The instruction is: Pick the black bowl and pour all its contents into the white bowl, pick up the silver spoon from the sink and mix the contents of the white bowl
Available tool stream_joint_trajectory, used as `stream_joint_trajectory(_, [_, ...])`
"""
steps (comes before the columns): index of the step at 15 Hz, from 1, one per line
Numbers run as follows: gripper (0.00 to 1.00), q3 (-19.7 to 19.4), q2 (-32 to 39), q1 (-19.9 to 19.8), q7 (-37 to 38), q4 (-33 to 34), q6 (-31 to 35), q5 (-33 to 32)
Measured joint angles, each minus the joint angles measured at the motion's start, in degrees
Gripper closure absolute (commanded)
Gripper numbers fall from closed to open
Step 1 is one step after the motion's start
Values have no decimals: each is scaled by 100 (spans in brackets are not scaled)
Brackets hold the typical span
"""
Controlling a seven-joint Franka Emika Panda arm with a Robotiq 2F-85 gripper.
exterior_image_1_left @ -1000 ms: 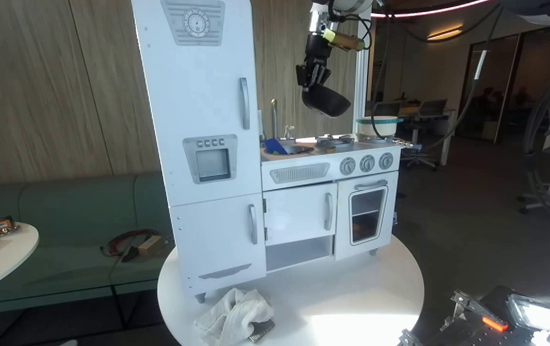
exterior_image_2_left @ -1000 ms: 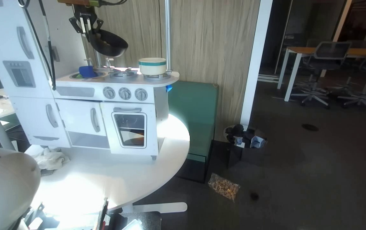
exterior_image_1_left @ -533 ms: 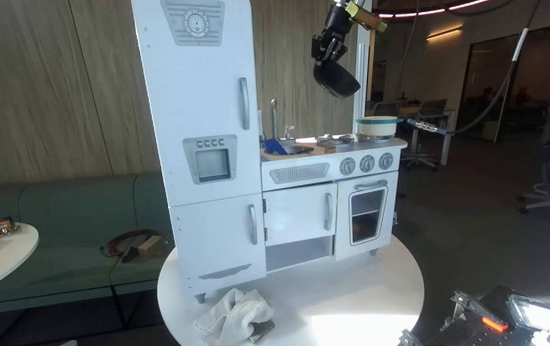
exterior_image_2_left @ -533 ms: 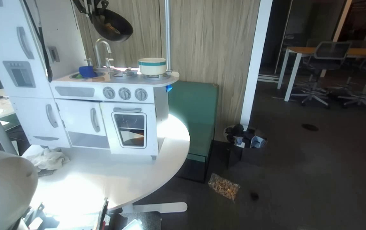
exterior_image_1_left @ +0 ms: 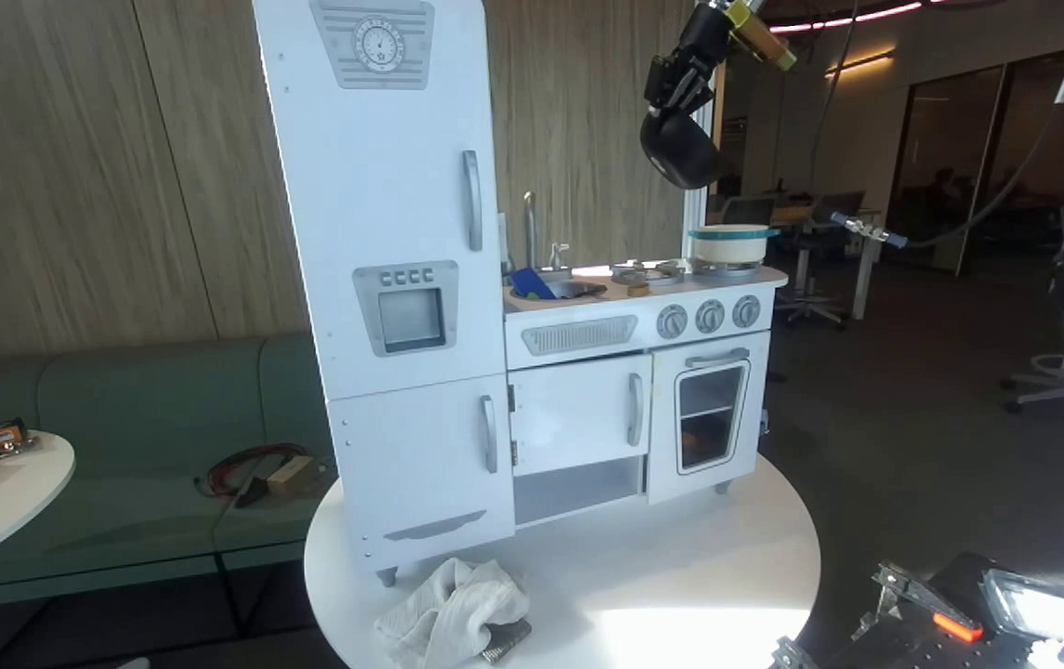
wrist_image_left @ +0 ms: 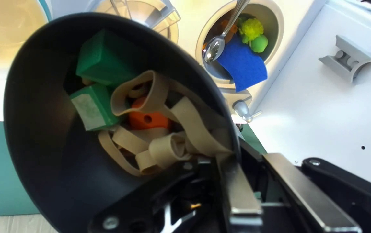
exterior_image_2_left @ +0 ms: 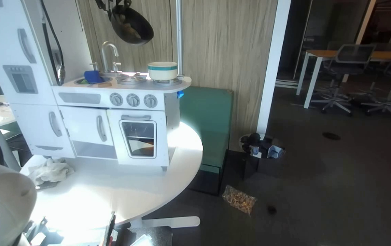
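My gripper is shut on the rim of the black bowl and holds it tilted in the air above the toy stove. The bowl also shows in an exterior view and in the wrist view. Inside it lie green blocks, an orange piece and beige strips. The white bowl, with a teal band, stands on the right burner, below and to the right of the black bowl. The silver spoon rests in the sink, over a blue cloth.
The tall toy fridge rises left of the worktop. A tap stands behind the sink. A metal post stands behind the white bowl. A cable hangs at the right. Yellow and green toys lie in the sink.
My gripper and the black bowl have moved up and right in both exterior views, closer to the white bowl. The bowl has tilted further. The hanging cable has swung.
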Motion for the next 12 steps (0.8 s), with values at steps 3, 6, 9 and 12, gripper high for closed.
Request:
stream_joint_trajectory(3, [97,-166,12,-103,-402,-150,-6,504])
stream_joint_trajectory(6, [97,-362,45,-100,-782,-244,-44,985])
stream_joint_trajectory(9, [97,-497,66,-101,-1128,-311,-73,1426])
stream_joint_trajectory(12, [97,-645,68,-107,-1409,-373,-157,1779])
